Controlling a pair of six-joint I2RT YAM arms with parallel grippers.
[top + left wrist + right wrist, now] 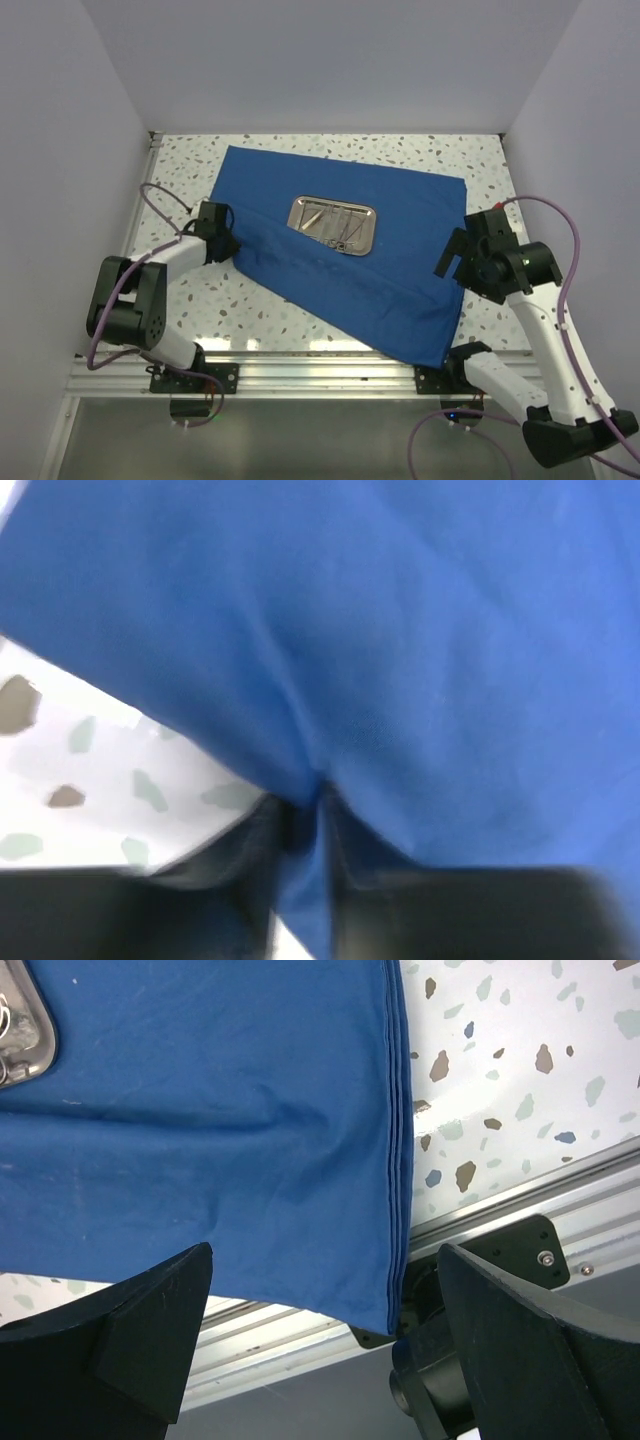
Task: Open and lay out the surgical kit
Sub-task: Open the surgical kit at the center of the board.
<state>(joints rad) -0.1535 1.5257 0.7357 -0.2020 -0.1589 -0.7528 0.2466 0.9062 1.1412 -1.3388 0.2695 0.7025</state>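
Note:
The royal-blue cloth wrap (350, 260) lies spread flat on the speckled table. The shiny steel tray (333, 224) sits on its middle with thin silver instruments (325, 218) inside. My left gripper (232, 248) is at the cloth's left corner and is shut on it; the left wrist view shows blue cloth (400, 660) pinched between the black fingers (240, 860). My right gripper (452, 262) hangs open and empty above the cloth's right edge (395, 1160); the tray's corner (25, 1030) shows at the top left of the right wrist view.
The cloth's near right corner (430, 355) overhangs the aluminium rail (300, 372) at the table's front edge. White walls close the table at the back and sides. Bare speckled table (230, 310) lies at front left and along the right (485, 170).

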